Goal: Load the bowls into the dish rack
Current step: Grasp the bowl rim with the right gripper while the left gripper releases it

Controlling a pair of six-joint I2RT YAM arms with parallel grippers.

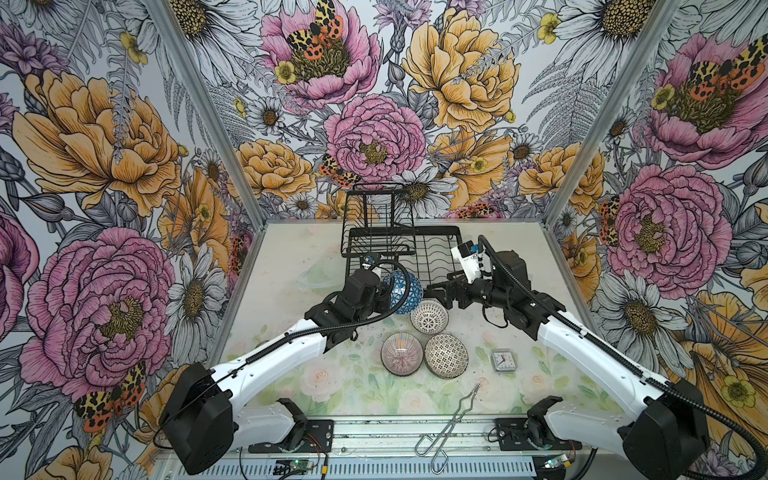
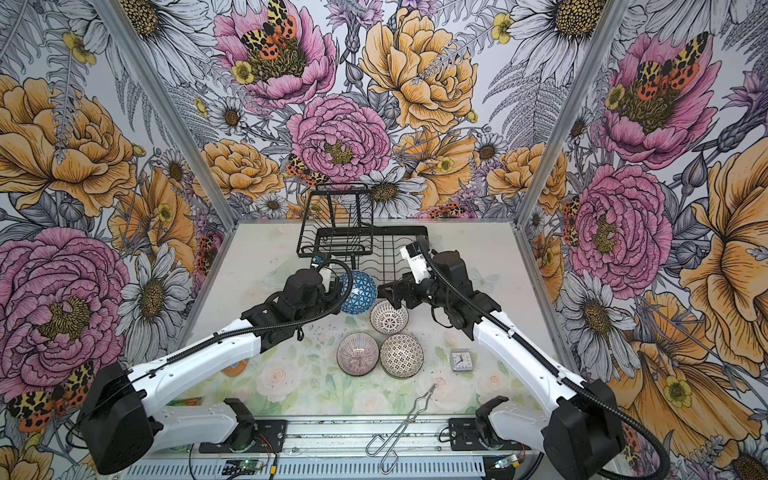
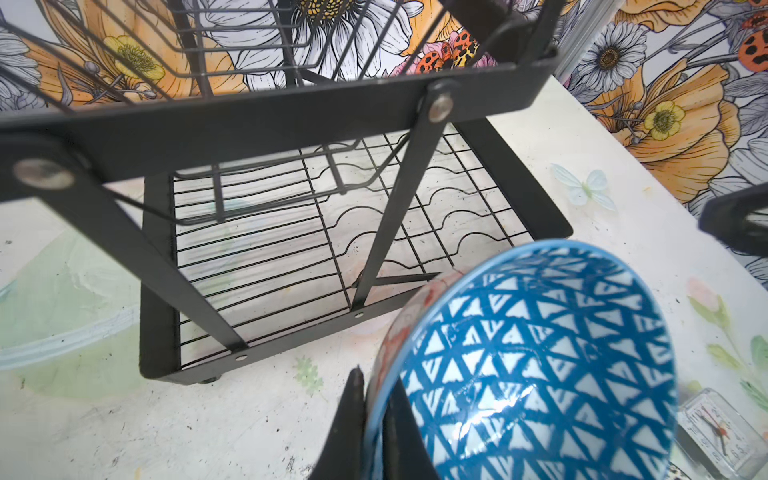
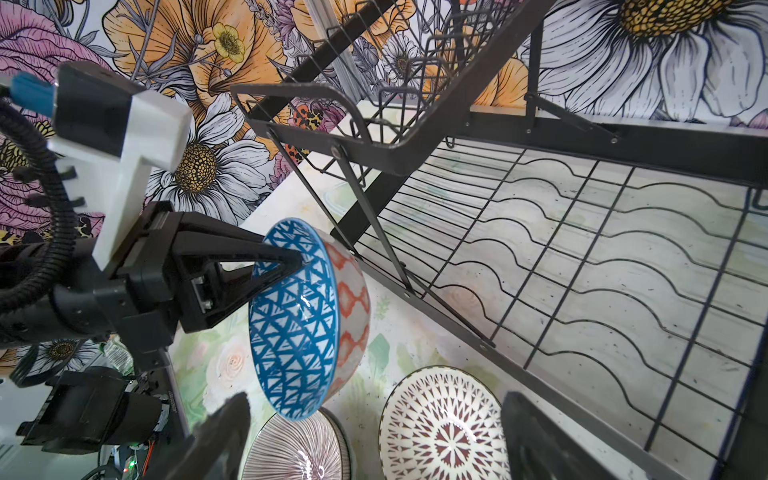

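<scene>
The left tool [image 4: 291,259] pinched the blue-triangle bowl [image 1: 405,293] by its rim, just near of the dish rack [image 3: 249,120]. The right tool [image 1: 438,294] stood spread and empty. Striking the rack's strut could break that thin grip.

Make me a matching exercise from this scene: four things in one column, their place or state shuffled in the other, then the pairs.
1. blue triangle bowl
2. right gripper
3. tongs
4. clock

A. open, holding nothing
B. lying at the near edge
C. held on edge by the left gripper
D. right of the mosaic bowl

Pairs: 1-C, 2-A, 3-B, 4-D
</scene>
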